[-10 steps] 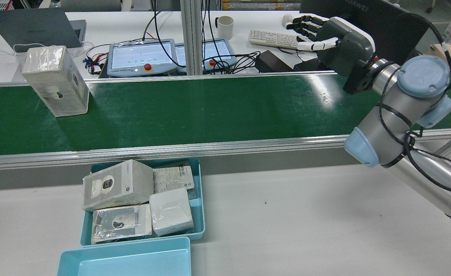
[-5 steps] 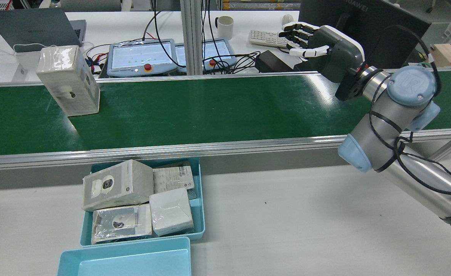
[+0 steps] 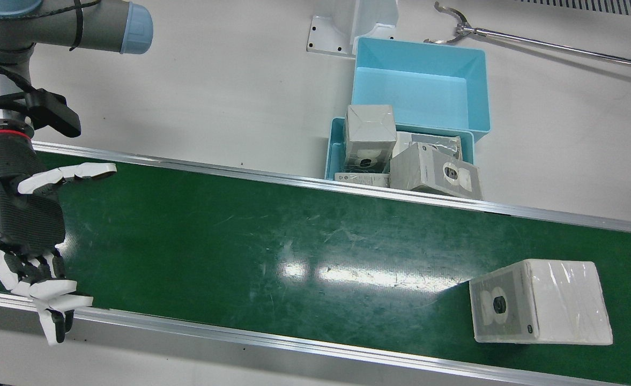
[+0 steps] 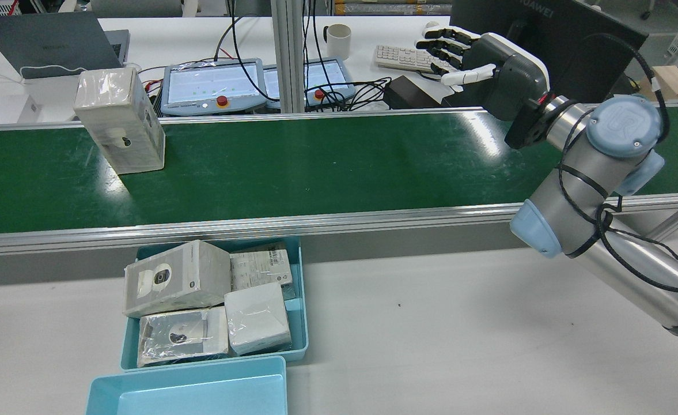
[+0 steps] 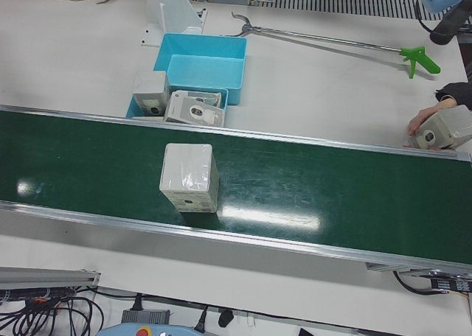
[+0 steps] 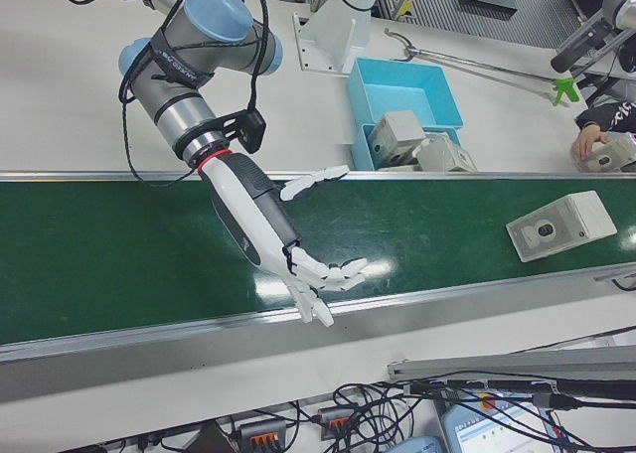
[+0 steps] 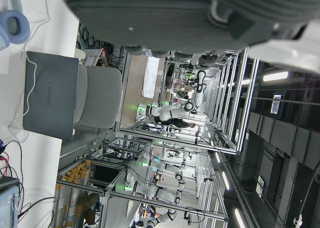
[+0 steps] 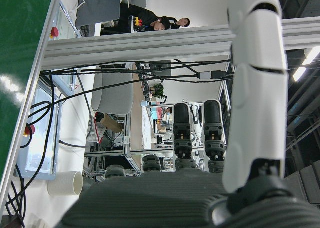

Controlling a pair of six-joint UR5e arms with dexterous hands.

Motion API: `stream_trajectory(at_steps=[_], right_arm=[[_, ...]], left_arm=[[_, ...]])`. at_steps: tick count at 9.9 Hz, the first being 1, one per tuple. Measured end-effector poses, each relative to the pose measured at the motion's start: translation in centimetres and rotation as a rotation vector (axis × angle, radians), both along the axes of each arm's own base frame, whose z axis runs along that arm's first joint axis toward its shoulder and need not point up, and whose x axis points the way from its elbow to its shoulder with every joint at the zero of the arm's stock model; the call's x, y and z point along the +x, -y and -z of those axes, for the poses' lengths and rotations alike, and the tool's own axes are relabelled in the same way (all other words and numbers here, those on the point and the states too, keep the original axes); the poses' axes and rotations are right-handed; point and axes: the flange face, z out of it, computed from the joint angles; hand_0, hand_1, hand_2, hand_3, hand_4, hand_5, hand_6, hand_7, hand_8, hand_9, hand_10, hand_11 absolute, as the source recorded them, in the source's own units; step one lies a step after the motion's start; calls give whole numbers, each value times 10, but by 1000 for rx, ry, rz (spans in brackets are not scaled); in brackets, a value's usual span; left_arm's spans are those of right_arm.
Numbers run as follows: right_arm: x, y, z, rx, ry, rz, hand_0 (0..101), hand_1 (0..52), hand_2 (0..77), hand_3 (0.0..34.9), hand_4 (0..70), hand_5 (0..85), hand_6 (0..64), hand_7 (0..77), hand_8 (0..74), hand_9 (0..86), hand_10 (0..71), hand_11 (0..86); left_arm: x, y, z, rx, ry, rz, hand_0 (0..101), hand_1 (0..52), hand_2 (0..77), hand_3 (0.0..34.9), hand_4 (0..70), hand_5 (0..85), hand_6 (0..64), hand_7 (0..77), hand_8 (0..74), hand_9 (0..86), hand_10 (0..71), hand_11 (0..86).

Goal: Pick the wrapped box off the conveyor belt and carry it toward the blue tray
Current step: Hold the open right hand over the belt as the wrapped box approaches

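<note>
Wrapped box [image 4: 120, 120] stands upright on the conveyor belt [image 4: 315, 167], well apart from my right hand [image 4: 488, 69]. I hold its fingers [image 3: 52, 300] apart over the belt, ready to grasp; blue tray [image 4: 301, 300] waits alongside

The green belt [image 4: 315, 167] carries one wrapped box [image 4: 121, 120], standing upright. The white table [image 4: 431, 334] beside it holds two blue trays [image 4: 301, 300], touching end to end.

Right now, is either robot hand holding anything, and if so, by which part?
The right hand holds nothing; it is open above the belt, far from the wrapped box. The left hand shows only partly in its own view, with nothing visibly held.
</note>
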Motion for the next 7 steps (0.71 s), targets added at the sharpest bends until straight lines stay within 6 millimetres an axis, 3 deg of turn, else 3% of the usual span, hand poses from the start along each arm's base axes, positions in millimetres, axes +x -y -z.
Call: stream_trajectory(at_steps=[2, 3, 7], right_arm=[[2, 0, 0, 0, 2, -1, 485, 158, 175, 148, 158, 311, 65, 245, 5, 60, 0, 16], [5, 1, 1, 1, 3, -4, 485, 136, 142, 149, 136, 295, 60, 240, 5, 60, 0, 16], [9, 1, 4, 8, 7, -9, 486, 147, 169, 153, 153, 305, 65, 256, 5, 60, 0, 16]], left_arm=[[0, 0, 0, 0, 0, 0, 0, 0, 5, 0, 0, 5, 0, 5, 0, 0, 5, 0], [0, 0, 0, 0, 0, 0, 0, 0, 5, 0, 0, 5, 0, 0, 0, 0, 0, 0], [0, 0, 0, 0, 0, 0, 0, 0, 5, 0, 0, 5, 0, 0, 5, 0, 0, 0]])
